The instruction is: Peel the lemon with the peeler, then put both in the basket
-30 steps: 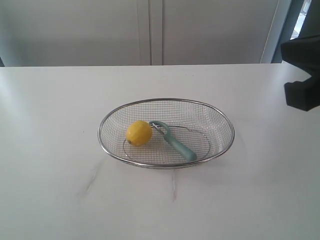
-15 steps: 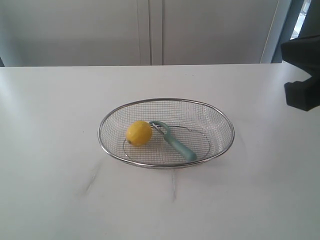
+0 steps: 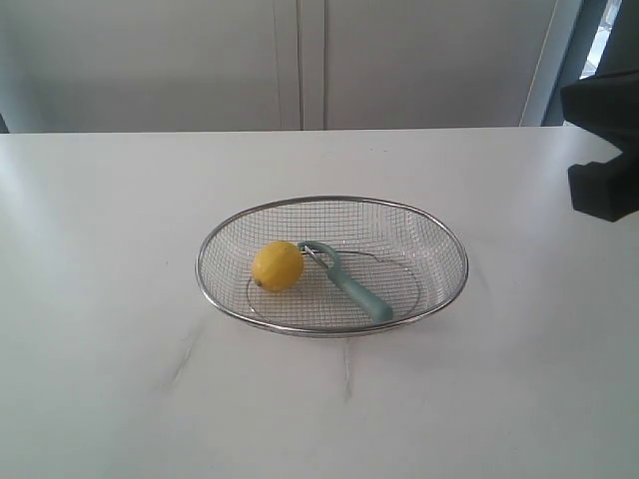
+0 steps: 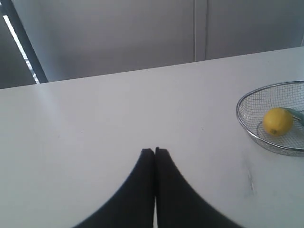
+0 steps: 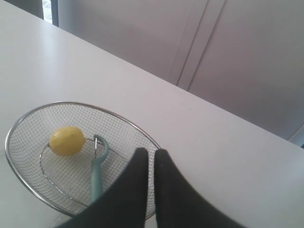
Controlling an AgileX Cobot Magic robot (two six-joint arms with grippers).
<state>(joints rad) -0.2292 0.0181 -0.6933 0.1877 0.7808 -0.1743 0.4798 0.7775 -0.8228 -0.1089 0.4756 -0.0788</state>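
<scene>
Here the lemon [image 3: 277, 266] and peeler [image 3: 349, 282] lie inside the basket [image 3: 329, 199].

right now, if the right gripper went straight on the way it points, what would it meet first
Probably the rim of the shallow silver wire-mesh basket, just past the black right gripper; depth is unclear, so it could land on the white table instead.

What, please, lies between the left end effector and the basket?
Only bare white tabletop separates the left end effector from the basket; the left wrist view shows this.
</scene>
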